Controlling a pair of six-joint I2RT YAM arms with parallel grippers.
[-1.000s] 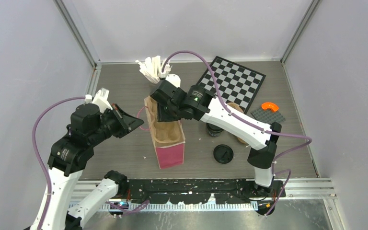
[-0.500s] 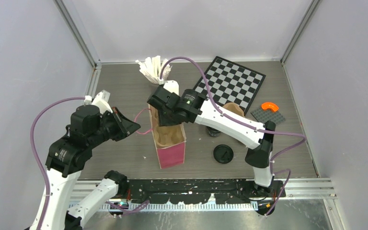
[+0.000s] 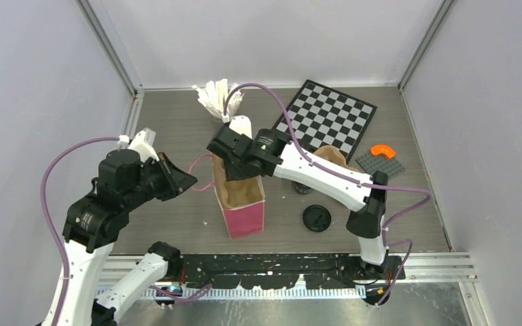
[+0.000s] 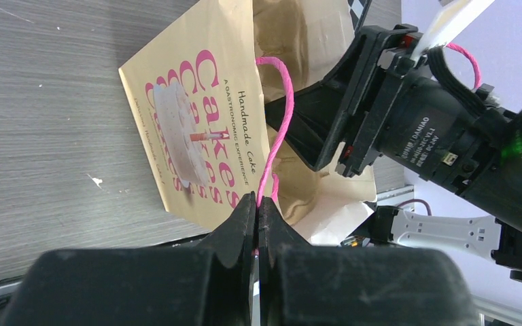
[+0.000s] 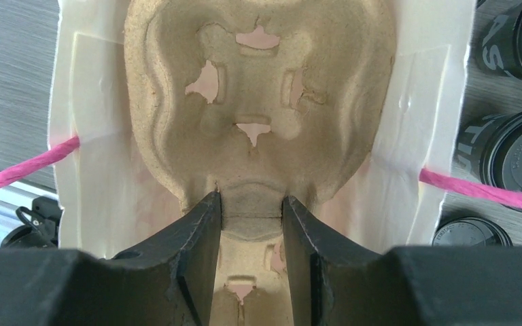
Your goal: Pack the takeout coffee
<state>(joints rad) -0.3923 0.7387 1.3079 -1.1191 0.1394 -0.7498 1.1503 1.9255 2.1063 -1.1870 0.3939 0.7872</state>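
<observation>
Several black cups (image 5: pixel 516 153) are standing on the worktop (image 5: pixel 13 68) just beside the paper bag (image 5: pixel 421 102), outside it. Your left jaws are pinching shut on the bag's pink handle (image 4: pixel 279 136), and your right jaws are clamping the middle ridge of the pulp carrier (image 5: pixel 258 81), which is sitting inside the bag.

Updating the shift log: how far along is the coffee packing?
Done: pulp carrier is inside the open bag. In hand: left end effector pinches the pink handle; right end effector grips the carrier's centre ridge. Left: black cups are outside, on the table, none packed.
</observation>
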